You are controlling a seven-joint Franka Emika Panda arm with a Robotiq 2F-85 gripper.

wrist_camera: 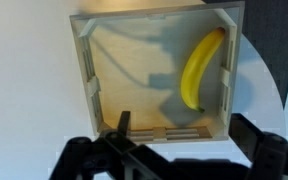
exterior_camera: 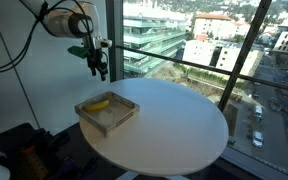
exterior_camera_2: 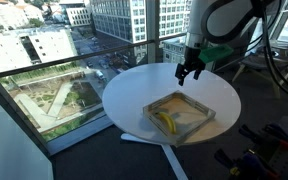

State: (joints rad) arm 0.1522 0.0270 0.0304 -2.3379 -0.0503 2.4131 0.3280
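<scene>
A shallow wooden tray [exterior_camera: 125, 120] sits on a round white table [exterior_camera: 184, 120] and shows in both exterior views. A yellow banana [exterior_camera: 99, 103] lies inside it along one wall. My gripper [exterior_camera: 100, 66] hangs in the air above the table's edge beside the tray, open and empty, well clear of the tray. In an exterior view the gripper [exterior_camera_2: 189, 73] is above the table [exterior_camera_2: 134, 95], behind the tray [exterior_camera_2: 200, 124] and banana [exterior_camera_2: 164, 121]. The wrist view looks down into the tray [wrist_camera: 85, 70], with the banana [wrist_camera: 199, 65] at its right and my spread fingers [wrist_camera: 189, 135] at the tray's near edge.
Tall window panes with a dark mullion [exterior_camera: 117, 40] and a rail stand right behind the table, with the city far below. Dark equipment and cables [exterior_camera: 19, 150] lie on the floor beside the table [exterior_camera_2: 259, 150].
</scene>
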